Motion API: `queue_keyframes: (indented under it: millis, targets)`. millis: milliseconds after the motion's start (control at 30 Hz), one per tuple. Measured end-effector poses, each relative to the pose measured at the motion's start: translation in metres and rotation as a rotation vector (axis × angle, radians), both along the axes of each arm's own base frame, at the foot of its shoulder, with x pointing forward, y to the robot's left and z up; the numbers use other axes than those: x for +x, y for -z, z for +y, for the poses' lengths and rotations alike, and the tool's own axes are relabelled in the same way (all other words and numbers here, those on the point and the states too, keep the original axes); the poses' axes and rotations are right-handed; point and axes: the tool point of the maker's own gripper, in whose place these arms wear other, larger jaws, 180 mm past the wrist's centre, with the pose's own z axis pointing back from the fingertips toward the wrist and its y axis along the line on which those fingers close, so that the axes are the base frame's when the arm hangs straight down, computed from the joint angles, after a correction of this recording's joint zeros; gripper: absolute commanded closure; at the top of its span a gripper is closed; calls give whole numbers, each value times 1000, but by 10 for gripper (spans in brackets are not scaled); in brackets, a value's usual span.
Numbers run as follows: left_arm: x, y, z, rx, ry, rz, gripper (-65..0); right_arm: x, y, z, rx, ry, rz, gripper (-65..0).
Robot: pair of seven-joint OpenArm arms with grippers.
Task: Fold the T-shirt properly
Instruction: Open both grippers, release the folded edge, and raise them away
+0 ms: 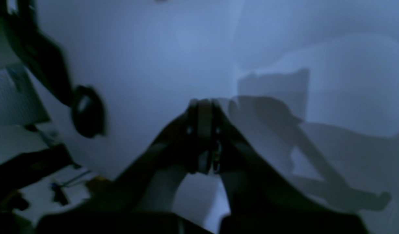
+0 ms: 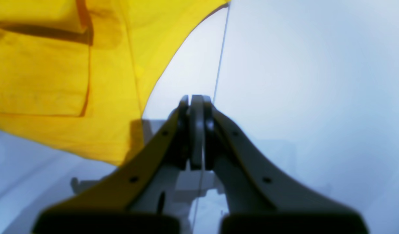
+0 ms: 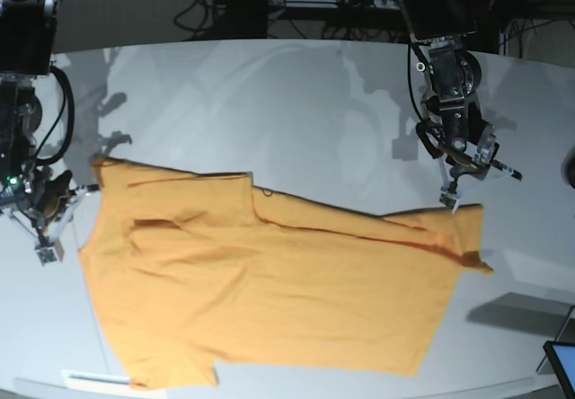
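One T-shirt [image 3: 269, 300], orange-yellow, spread flat across the near half of the white worktop [image 3: 296, 102]. Two tools: right tool [image 3: 43, 248] at the shirt's left edge, jaws pressed together, empty; left tool [image 3: 452, 194] just above the right sleeve, likewise closed and empty. Only the right wrist view shows the shirt; the left wrist view is dim, bare worktop. Cables behind.

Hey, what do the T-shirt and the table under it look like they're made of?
T-shirt: thin soft cloth, likely cotton knit, matte orange-yellow; it lies limp with creases and stitched hems. Table: smooth pale hard surface, perhaps laminate or painted board; it shows crisp shadows and faint sheen.
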Motion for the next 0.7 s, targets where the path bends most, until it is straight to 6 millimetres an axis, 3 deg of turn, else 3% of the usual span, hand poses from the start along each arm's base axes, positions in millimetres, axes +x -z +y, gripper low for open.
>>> queue_keyframes:
  millis: [67, 200, 267, 367, 500, 600, 700]
  targets:
    - [6, -12, -9, -61, -6, -66, 0, -1, 1, 1, 2, 0, 4, 0]
    - [28, -76, -22, -122, 47, -260, 0, -2, 4, 5, 11, 0, 5, 0]
    - [32, -95, -23, -132, 78, -311, 0, -2, 4, 5, 12, 0, 6, 0]
    - [34, -97, -25, -166, 91, -322, 0, -2, 4, 5, 14, -1, 5, 0]
    - [53, -120, -26, -130, 199, -435, 0, -7, 8, 5, 11, 0, 17, 0]
    - [39, -111, -10, -24, 196, -391, 0, -15, 16, 5, 11, -2, 39, 0]
    - [34, -101, -18, -66, 224, -403, 0, -24, 19, 7, 3, -12, 47, 0]
